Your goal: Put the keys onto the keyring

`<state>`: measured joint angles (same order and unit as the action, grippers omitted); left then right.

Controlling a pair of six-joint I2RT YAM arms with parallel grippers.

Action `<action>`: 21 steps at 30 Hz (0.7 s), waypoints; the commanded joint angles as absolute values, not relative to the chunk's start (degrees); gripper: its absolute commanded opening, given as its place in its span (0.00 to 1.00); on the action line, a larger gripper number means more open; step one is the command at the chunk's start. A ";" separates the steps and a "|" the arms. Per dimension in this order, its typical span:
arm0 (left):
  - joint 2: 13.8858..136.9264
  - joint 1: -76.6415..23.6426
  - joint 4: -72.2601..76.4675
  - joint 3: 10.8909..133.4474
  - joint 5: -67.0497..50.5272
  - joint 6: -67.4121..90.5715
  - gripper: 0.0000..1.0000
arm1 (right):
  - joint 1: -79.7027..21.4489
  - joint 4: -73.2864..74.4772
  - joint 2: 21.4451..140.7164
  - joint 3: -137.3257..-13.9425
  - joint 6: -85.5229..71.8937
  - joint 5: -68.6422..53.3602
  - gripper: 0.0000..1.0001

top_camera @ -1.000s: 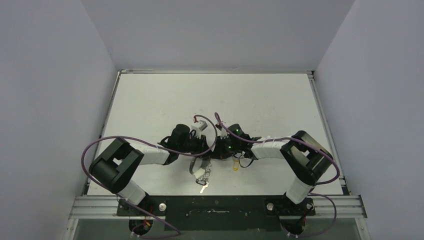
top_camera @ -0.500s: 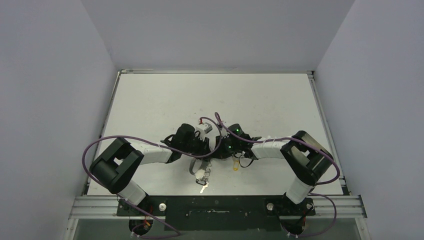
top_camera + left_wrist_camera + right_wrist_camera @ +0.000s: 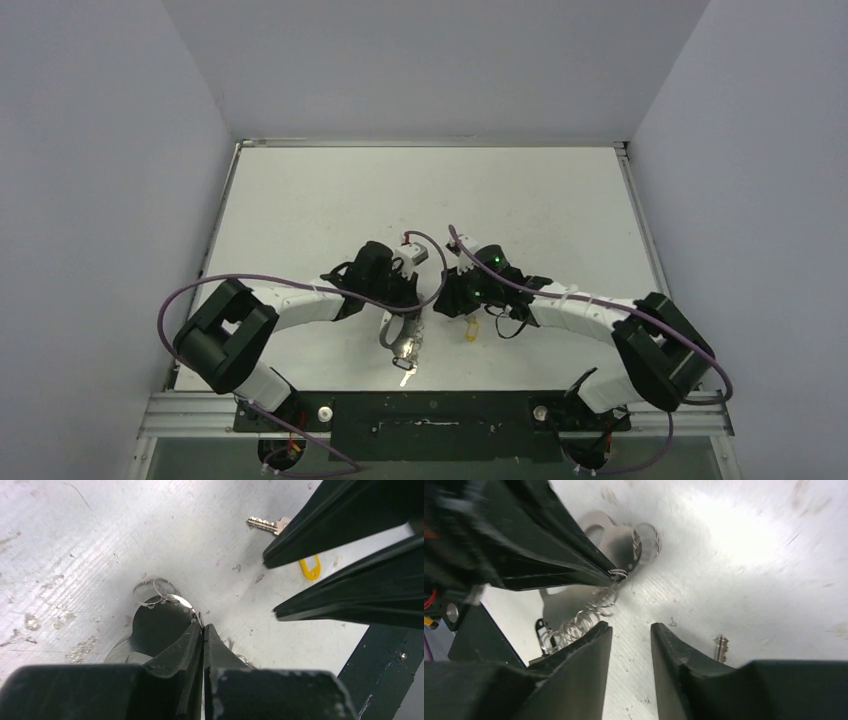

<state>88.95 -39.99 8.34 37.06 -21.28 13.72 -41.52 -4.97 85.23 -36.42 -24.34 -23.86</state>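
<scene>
Keyring (image 3: 390,333) lies long axis near-to-far, its chain (image 3: 406,358) trailing nearward.

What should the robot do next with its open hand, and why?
Probably the right gripper should reach over to the key with the yellow tag and close on it. Its jaws stand open and empty, that key lies loose on the table, and the left gripper seems to pinch a small ring of the keyring.

Silver-grey keyring (image 3: 619,540), yellow key tag (image 3: 470,332), scuffed white table (image 3: 100,530)
</scene>
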 commanded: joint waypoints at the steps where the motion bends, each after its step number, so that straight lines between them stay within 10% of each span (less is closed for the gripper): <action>1: 84.04 -40.40 2.03 41.47 -21.38 8.62 0.00 | -40.78 -3.38 74.50 -36.86 -15.69 -21.50 0.40; 21: 68.46 -41.72 -6.59 39.64 -32.27 -12.70 0.00 | -41.90 -33.00 67.54 -23.97 6.04 -45.78 0.50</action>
<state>73.36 -41.21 -8.64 40.38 -26.87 -6.02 -40.93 -23.07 67.22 -24.62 0.71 -40.21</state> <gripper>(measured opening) 0.009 0.520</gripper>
